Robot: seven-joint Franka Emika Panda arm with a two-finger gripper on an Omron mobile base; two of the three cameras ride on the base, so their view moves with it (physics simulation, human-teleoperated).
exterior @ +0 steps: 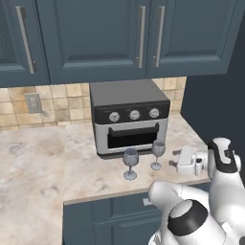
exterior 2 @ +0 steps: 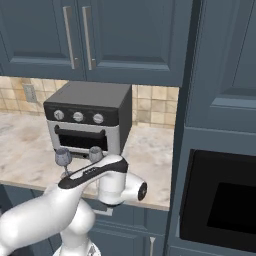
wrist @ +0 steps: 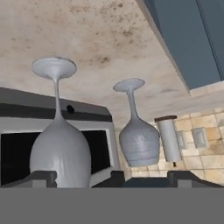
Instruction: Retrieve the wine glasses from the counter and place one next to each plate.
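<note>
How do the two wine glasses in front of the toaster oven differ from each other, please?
The left wine glass stands nearer the counter edge; the right wine glass stands closer to the toaster oven. The right one is nearer the open gripper. Both are clear, stemmed, upright, and ungrasped.

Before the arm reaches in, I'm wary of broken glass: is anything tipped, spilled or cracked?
Nothing stands out. Both clear stemmed wine glasses stand upright on the beige marble counter before the silver toaster oven.
</note>
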